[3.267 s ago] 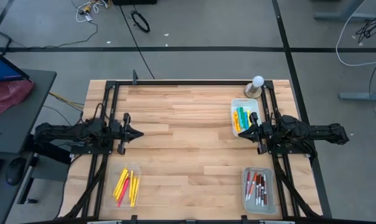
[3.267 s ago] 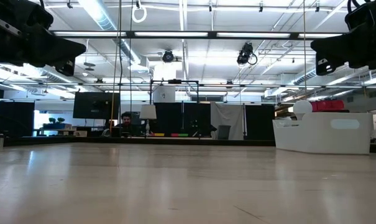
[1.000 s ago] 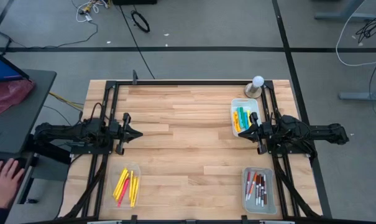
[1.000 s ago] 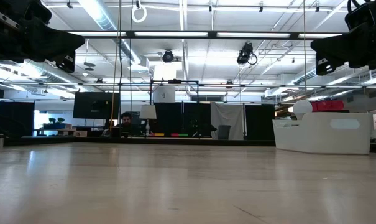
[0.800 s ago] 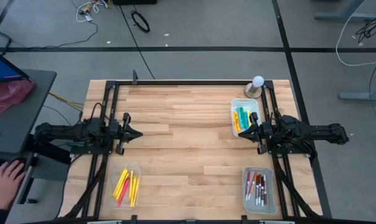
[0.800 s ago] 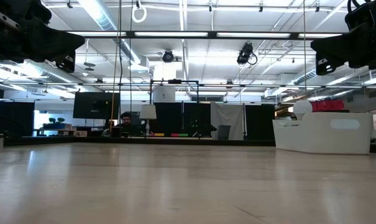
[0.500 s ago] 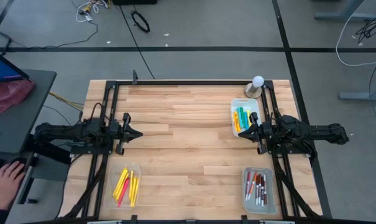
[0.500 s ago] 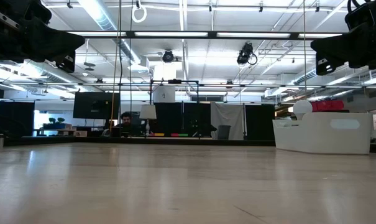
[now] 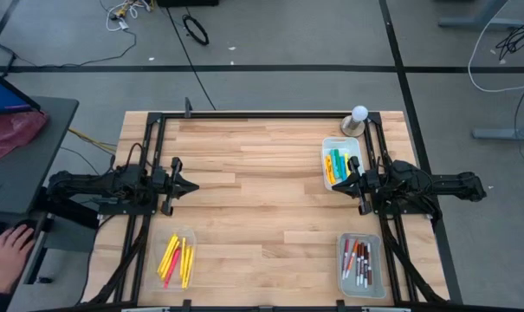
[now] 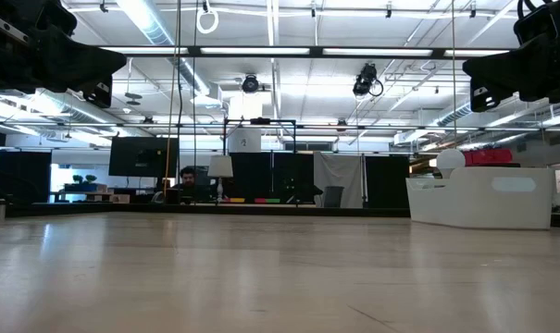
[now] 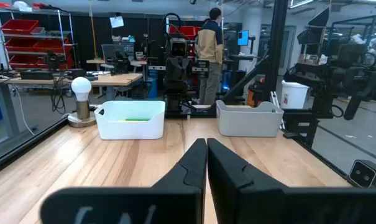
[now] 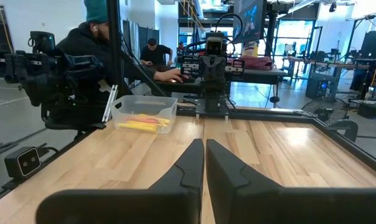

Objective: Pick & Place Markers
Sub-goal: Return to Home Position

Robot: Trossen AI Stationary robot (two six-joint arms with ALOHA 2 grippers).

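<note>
Yellow and red/pink markers (image 9: 175,259) lie in a clear tray near the table's near left corner, also seen as yellow sticks (image 12: 144,123) in the right wrist view. White markers with dark or red caps (image 9: 359,263) fill a tray near the near right corner. Green, light blue and yellow markers (image 9: 337,163) lie in a tray at the far right. My left gripper (image 9: 195,185) hovers shut over the left side; my right gripper (image 9: 336,187) hovers shut at the right, beside the green tray. Neither touches anything.
A white bulb on a round base (image 9: 358,118) stands at the far right corner. A black frame (image 9: 262,114) runs along the table's edges. Bare wood (image 9: 262,199) lies between the arms. A person's hand (image 9: 6,253) rests at a desk left of the table.
The person's hand at the desk left of the table has come in from the picture's lower left. Both arms have kept still.
</note>
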